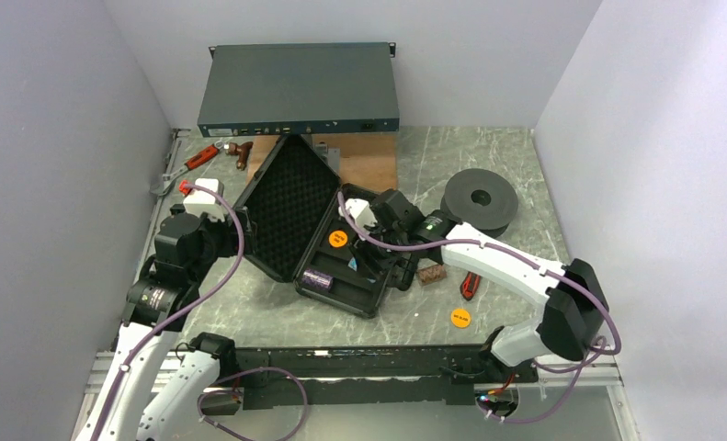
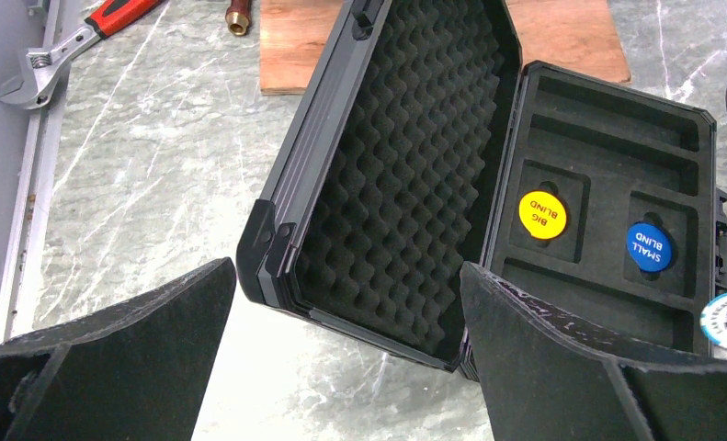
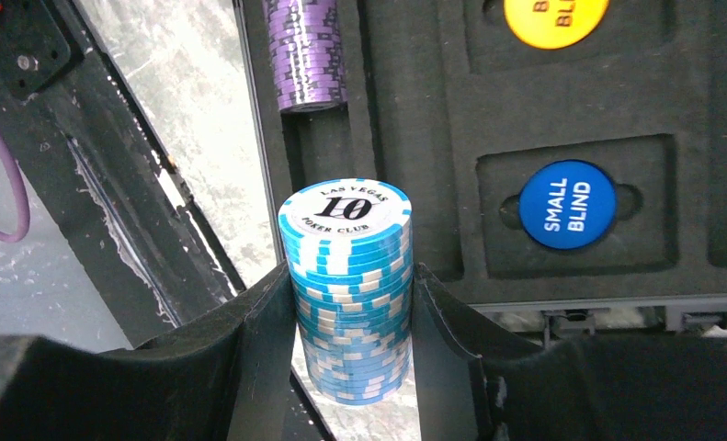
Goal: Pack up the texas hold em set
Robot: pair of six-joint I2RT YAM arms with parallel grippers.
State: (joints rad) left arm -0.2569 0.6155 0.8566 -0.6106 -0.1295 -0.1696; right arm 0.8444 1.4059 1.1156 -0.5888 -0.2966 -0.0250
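Observation:
The black hard case (image 1: 364, 299) lies open at mid-table, its foam lid (image 2: 405, 165) propped up to the left. In its base sit a yellow disc (image 2: 542, 214), a blue disc (image 2: 649, 246) and a purple chip roll (image 3: 304, 50). My right gripper (image 3: 350, 276) is shut on a teal chip roll (image 3: 346, 230), held at the case's near edge beside the purple roll's slot. A brown roll (image 1: 430, 273) and an orange disc (image 1: 460, 319) lie on the table right of the case. My left gripper (image 2: 348, 276) hangs open just left of the lid's corner, holding nothing.
A big grey rack unit (image 1: 300, 89) stands at the back, with a wooden board (image 1: 369, 156) in front of it. A black spool (image 1: 478, 199) sits back right. A red-handled wrench (image 1: 198, 158) lies back left, and a red-black tool (image 1: 470, 285) lies near the brown roll.

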